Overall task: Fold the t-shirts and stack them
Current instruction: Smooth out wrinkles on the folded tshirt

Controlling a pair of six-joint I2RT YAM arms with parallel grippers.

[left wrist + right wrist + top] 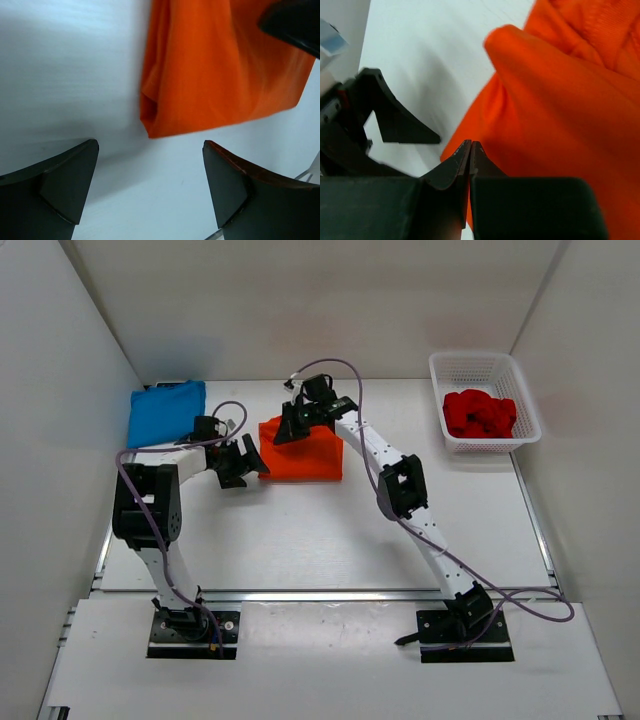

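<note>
The orange t-shirt (305, 455) lies folded into a rectangle at the middle back of the table. My left gripper (248, 458) is open just off its left edge, and in the left wrist view the left gripper (150, 144) has bare table between its fingers, with a corner of the orange t-shirt (215, 70) just ahead. My right gripper (283, 430) hovers over the shirt's back left part. In the right wrist view the right gripper (470, 144) is shut, no cloth showing between its tips, the orange t-shirt (560, 115) behind. The blue t-shirt (165, 410) lies folded at the back left. The red t-shirt (480, 415) sits crumpled in the basket.
A white lattice basket (470, 358) stands at the back right corner. White walls close in the table on the left, back and right. The two arms' bases are bolted at the near edge.
</note>
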